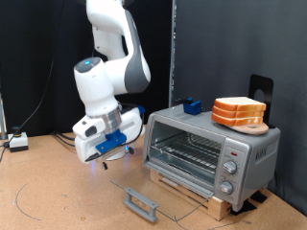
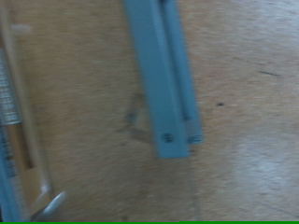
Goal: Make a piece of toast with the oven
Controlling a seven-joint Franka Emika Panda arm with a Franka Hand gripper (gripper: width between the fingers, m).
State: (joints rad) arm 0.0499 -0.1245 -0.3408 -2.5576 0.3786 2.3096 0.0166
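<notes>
The silver-grey oven stands at the exterior view's right on a wooden board. Its glass door is folded down flat, with the grey bar handle out in front, and the wire rack inside is bare. Three alike slices of toast are stacked on a small plate on the oven's roof. My gripper, with black-tipped fingers, hangs above the table to the left of the open door, apart from it. In the wrist view the grey bar handle shows over bare tabletop, with nothing between the fingers.
A small blue block sits on the oven's roof left of the bread. A black stand rises behind the stack. Cables and a white box lie at the far left. Black curtains hang behind.
</notes>
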